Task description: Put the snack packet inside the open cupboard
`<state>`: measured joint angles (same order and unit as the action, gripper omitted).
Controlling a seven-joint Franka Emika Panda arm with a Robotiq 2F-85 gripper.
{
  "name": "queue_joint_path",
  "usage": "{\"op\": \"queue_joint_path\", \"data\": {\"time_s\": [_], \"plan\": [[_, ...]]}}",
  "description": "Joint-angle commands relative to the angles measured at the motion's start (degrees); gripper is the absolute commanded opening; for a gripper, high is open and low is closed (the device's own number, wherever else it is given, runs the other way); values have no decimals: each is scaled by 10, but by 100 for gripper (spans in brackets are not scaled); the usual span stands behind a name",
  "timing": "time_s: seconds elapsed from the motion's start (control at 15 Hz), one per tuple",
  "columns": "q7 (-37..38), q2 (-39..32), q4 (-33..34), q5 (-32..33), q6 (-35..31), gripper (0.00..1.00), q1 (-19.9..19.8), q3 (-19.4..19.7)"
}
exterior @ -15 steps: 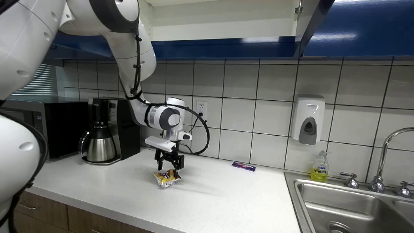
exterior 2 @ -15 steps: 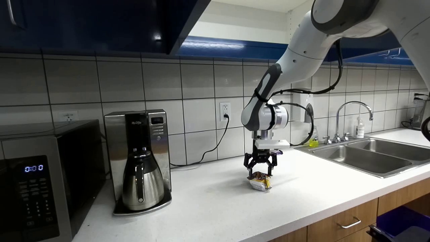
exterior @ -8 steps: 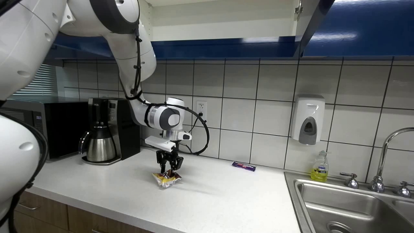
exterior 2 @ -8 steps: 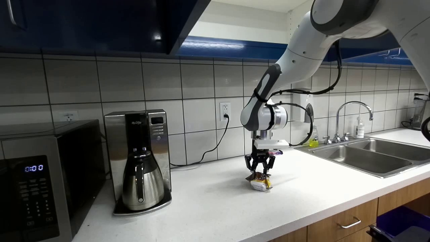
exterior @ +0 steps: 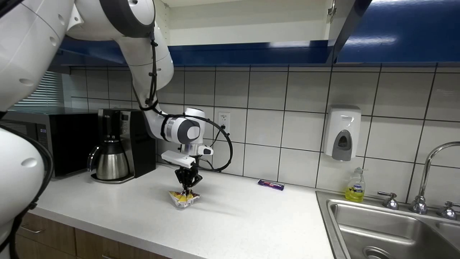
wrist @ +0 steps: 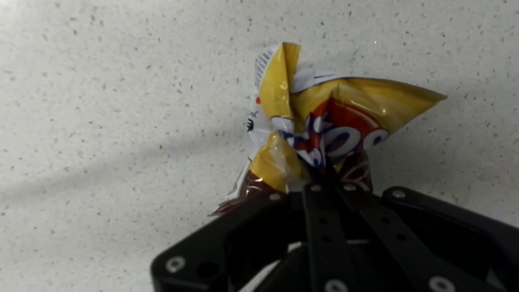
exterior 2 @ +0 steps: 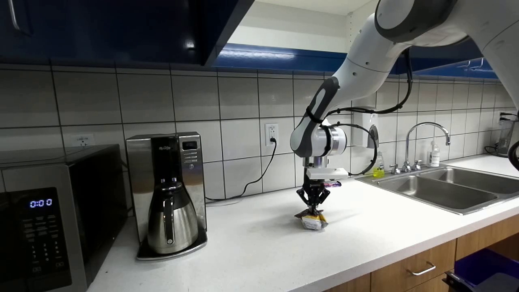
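The crumpled yellow snack packet rests on the white counter, seen in both exterior views. From above, my gripper is shut on the packet, pinching a fold of its foil, and the wrapper bunches up around the fingertips. In the wrist view the packet's yellow corner sticks out beyond the fingers, while its lower part is hidden behind them. High over the counter is the open cupboard, with a white interior and a blue lower edge; part of it lies behind my arm or outside the picture.
A coffee maker and a microwave stand on the counter. A thin purple object lies by the tiled wall. The sink and a soap bottle are farther along. A blue cupboard door swings outward.
The gripper has gone from open to shut on the packet, gathering its foil upward between the fingers. The packet has shifted slightly; the arm is nearly still.
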<state>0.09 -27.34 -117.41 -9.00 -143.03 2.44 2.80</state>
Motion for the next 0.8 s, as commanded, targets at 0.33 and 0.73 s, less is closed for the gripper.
{"op": "queue_joint_path", "data": {"time_s": [0.33, 0.73], "plan": [[20, 7, 1, 18, 3, 0, -8, -7], [20, 43, -15, 21, 13, 0, -7, -5]]}}
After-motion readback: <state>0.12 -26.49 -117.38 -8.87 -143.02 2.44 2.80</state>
